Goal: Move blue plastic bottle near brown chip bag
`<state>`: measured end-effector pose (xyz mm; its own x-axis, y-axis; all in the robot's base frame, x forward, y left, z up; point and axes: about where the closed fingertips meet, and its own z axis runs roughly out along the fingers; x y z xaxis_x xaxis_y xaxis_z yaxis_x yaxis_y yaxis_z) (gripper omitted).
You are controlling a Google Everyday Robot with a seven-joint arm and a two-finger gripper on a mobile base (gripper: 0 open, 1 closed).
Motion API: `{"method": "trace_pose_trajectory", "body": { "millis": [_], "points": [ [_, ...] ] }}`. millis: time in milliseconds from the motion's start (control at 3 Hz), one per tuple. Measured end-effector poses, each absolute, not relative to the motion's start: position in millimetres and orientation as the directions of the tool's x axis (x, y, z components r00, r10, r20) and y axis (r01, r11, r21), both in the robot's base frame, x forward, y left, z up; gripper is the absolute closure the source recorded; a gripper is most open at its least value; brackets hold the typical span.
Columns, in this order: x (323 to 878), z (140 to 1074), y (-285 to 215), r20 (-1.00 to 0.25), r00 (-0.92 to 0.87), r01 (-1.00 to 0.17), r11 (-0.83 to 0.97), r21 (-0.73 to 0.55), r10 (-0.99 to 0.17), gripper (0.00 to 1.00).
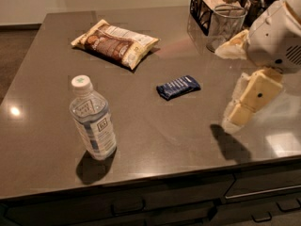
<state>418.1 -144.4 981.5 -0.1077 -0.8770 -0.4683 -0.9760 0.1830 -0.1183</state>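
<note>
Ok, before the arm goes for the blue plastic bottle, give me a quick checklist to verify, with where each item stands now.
1. Blue plastic bottle upright with its cap on: ok.
2. Gripper at the bottle: not ok; it hangs over the right side of the counter, well apart from the bottle.
3. Snack bar wrapper out of the straight line from gripper to bottle: ok; it lies farther back.
4. Brown chip bag in view, lying flat at the back left: ok.
5. Bare counter in front of the bag for setting the bottle down: ok.
6. Bottle near the bag: not ok.
</note>
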Motion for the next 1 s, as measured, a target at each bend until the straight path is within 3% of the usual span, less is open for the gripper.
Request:
{"method": "trace_pose_trajectory", "body": {
  "millis": [1000],
  "points": [
    [387, 948, -13, -0.702, -0.029, -0.986, 0.137, -0.097, -0.712, 0.00]
  ]
}}
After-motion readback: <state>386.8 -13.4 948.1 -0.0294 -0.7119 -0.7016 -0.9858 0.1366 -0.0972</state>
